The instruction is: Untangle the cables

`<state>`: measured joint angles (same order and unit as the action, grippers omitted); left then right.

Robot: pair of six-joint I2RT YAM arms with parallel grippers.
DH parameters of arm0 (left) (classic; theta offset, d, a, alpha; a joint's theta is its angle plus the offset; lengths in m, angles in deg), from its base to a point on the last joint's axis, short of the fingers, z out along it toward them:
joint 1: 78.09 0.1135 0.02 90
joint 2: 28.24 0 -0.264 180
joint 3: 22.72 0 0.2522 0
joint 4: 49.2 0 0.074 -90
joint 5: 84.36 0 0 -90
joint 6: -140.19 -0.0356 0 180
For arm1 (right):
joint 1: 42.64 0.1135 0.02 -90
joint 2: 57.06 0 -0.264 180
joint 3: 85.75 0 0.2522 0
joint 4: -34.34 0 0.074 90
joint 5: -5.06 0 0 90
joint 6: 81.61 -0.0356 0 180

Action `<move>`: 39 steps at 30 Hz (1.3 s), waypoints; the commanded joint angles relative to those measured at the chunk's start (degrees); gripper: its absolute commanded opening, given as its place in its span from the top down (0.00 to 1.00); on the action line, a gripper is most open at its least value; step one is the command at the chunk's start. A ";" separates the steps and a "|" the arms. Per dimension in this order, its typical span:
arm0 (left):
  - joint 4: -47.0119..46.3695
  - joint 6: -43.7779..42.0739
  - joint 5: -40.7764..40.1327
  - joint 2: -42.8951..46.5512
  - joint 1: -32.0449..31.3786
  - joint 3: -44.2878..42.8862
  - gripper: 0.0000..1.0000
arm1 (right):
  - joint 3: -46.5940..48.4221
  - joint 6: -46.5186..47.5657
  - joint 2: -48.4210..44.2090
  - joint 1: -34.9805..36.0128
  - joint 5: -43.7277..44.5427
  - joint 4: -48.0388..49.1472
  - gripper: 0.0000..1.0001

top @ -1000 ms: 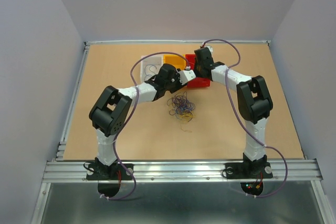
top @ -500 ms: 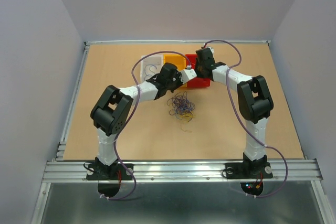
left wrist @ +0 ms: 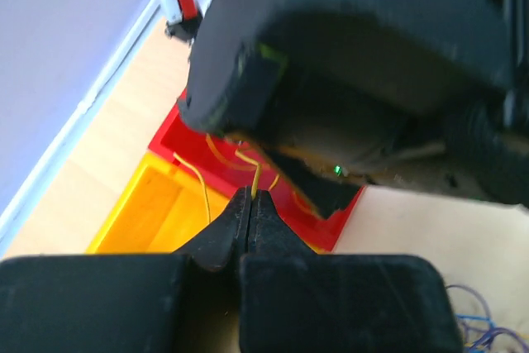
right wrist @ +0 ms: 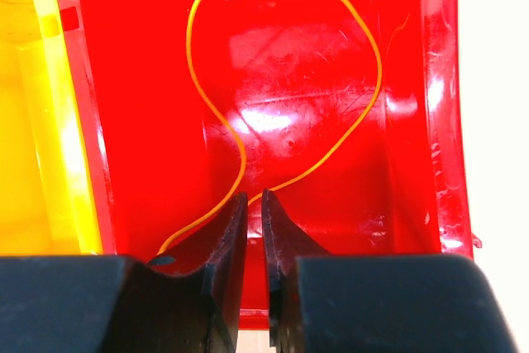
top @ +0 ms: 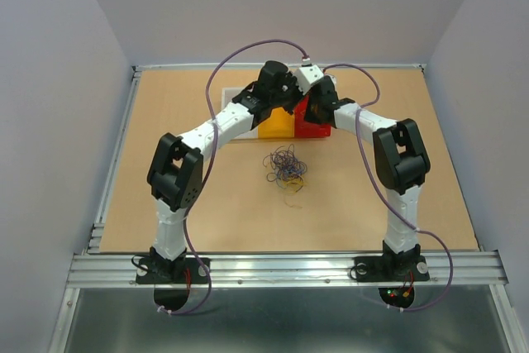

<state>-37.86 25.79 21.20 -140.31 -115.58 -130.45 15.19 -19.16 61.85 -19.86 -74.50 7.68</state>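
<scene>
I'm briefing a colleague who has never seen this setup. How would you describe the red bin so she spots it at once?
On the wooden table, look to the middle of the far side, where bins stand side by side. The red bin is the right-hand one, next to the yellow bin, and a yellow-orange wire loops across its floor.

Tan table point(top: 380, 204) with red bin point(top: 315, 129), yellow bin point(top: 277, 125), tangled cables point(top: 286, 164)

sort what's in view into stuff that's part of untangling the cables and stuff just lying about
Part of the job:
- tangle of thin wires
- yellow wire, pinched in the shut left gripper
- looped wire in the red bin
- right gripper, jaws slightly apart
- yellow bin, probably for sorting

Just there:
- lavender arm cables
- table
</scene>
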 commanded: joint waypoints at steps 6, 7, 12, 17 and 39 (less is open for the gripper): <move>4.09 17.44 14.59 -7.98 1.55 -12.98 1.00 | -4.55 -3.82 -4.11 -2.13 0.55 3.15 0.78; 4.09 18.07 14.77 -8.51 1.64 -13.51 1.00 | -5.26 -4.00 -4.91 -2.39 1.16 3.67 0.78; 0.40 20.80 14.51 -9.75 2.60 -12.12 1.00 | -8.51 -4.26 -9.66 -2.66 3.10 5.52 0.76; -8.73 23.52 12.58 -8.69 2.95 -4.91 1.00 | -11.06 -4.62 -14.31 -2.75 5.47 5.96 0.73; -9.71 28.80 2.29 -13.88 1.90 -7.28 0.41 | -19.15 -5.50 -24.08 -2.75 11.62 11.59 0.72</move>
<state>-46.71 56.41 24.69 -157.80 -113.24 -137.12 -2.73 -24.43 39.93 -22.48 -63.94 15.52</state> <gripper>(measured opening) 0.563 0.282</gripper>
